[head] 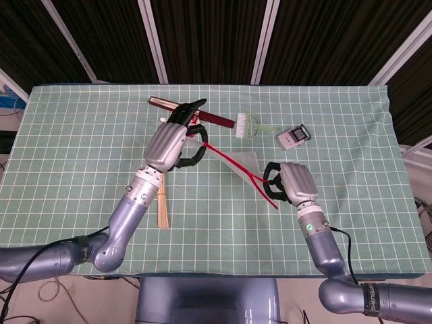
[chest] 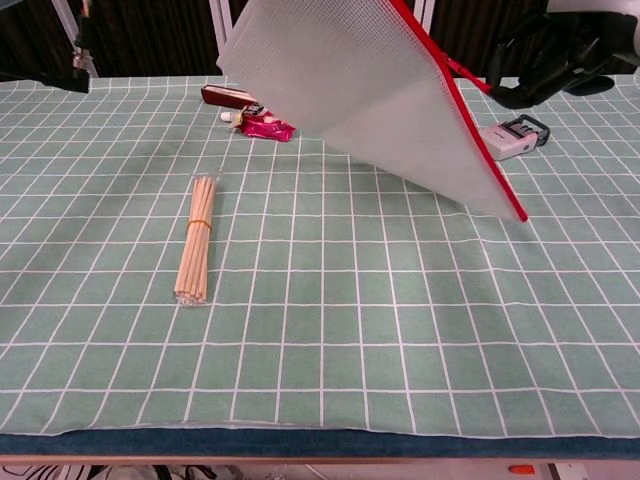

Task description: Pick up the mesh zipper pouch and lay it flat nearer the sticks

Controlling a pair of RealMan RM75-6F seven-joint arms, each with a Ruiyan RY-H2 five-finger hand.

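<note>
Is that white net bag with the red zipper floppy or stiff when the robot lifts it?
Probably floppy: the mesh pouch hangs slanting from the left hand. It seems light, though the right hand holds it too. The red zipper edge looks straighter, likely a bit stiffer.

The tabletop [head: 81,155] is spread with a green cloth ruled in a white grid, running nearly edge to edge in the head view. A banded bundle of wooden sticks [chest: 196,240] lies left of centre, its length running toward the near edge. At upper centre a long dark red case [head: 169,103] lies slanted, with a small red packet [chest: 264,125] just beside it. To the right, near the far edge, lie a white-bristled brush with a pale green handle [head: 251,125] and a small grey device [head: 294,137], slightly apart from each other.
</note>
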